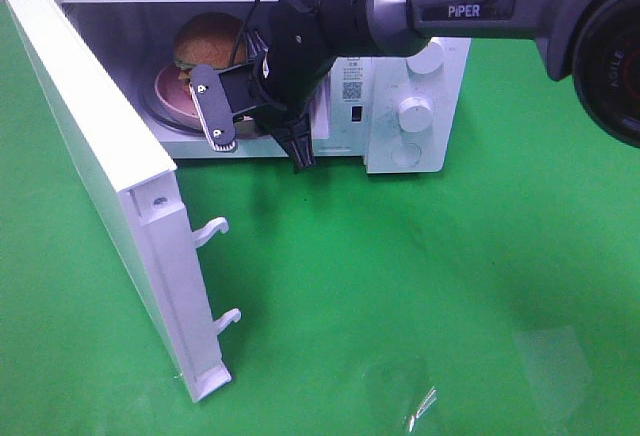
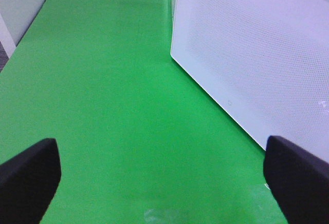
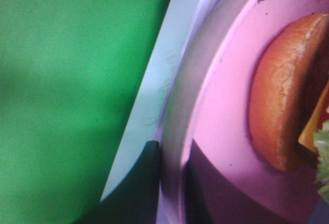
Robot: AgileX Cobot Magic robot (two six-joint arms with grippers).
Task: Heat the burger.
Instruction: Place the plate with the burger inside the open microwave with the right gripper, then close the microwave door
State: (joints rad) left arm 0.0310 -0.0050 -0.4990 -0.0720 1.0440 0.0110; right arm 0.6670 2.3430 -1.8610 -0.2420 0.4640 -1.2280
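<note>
— Right hand [image 1: 262,134] is hovering at the mouth of the microwave [image 1: 440,151], with its black arm [image 1: 470,4] slanting in from the far right across the microwave's front.
— Is it gripping anything?
— I cannot tell. The grey wrist camera is showing in front of the opening, but the wrist is blocking the gap. The hand's own camera is catching the burger and plate, with only one dark, blurred shape lying at the plate's edge. Whether the jaws are standing wide or narrow is not showing.
— Where is the burger sitting?
— The burger [image 1: 208,38] is sitting on a pink plate [image 1: 168,91] inside the microwave, toward the left of the chamber and just beyond the hand. Up close, its brown bun is shining, with yellow cheese and green lettuce peeking out at one side. The plate is resting on a pale grey tray [image 3: 180,111].
— And the door?
— The door [image 1: 90,116] is standing wide open, angled toward the near left, with two white hooks [image 1: 212,228] jutting from its edge. Two round knobs [image 1: 415,111] are sitting on the right of the microwave's front.
— What is the left hand doing?
— The left hand [image 2: 162,165] is hanging over the green cloth [image 2: 113,95] with its black fingers [image 2: 31,178] spread wide and nothing between them, near a white dotted panel [image 2: 257,44].
</note>
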